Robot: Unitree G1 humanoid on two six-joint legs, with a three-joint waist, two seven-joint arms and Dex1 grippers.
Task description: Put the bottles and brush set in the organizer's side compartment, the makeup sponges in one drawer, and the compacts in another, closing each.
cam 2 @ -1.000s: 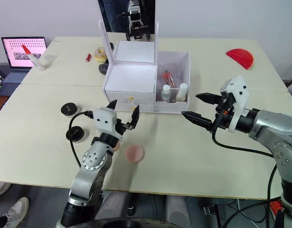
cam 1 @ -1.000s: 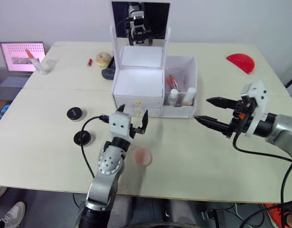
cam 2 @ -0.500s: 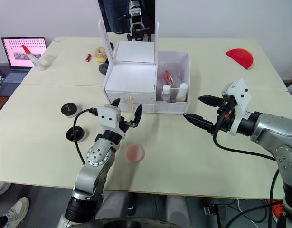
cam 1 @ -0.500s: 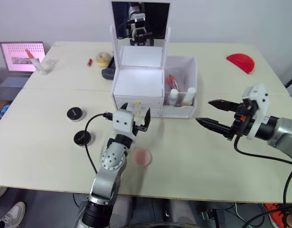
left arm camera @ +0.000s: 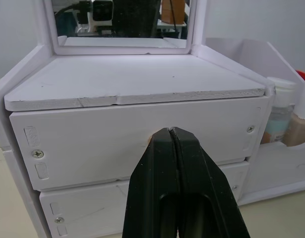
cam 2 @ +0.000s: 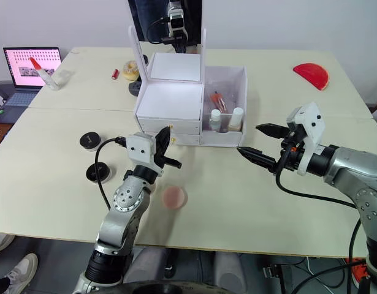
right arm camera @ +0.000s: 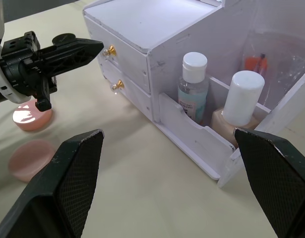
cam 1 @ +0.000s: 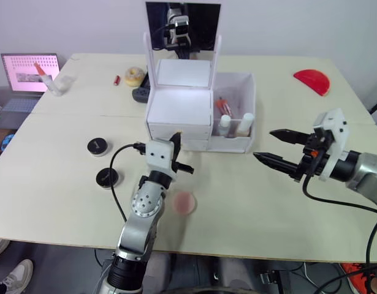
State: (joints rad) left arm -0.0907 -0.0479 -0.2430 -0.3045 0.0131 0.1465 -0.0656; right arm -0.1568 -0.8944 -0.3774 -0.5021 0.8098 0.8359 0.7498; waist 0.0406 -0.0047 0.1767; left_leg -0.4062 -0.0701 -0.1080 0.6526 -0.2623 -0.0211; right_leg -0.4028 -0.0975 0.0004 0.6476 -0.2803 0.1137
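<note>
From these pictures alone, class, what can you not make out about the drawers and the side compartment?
- Top drawer's knob: left wrist view, covered by the closed left hand; contact unclear.
- Drawer contents: both fronts shut.
- Brush set: right wrist view, blurred behind the bottles in the side compartment.
- Second sponge: partly behind the left hand.

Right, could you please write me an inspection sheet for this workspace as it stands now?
Surface: cream table, no spills seen.
Job's things: organizer with both drawers closed; bottles and brush set in the side compartment; makeup sponges and compacts out on the table.
Clutter: red semicircular piece, yellow ring, pink-tipped tube.
Grippers: left pincer shut at the upper drawer's knob; right pincer open, apart from the organizer.
Cables: black cable loops off the left arm over the table.
Surroundings: open laptop beside the table.
</note>
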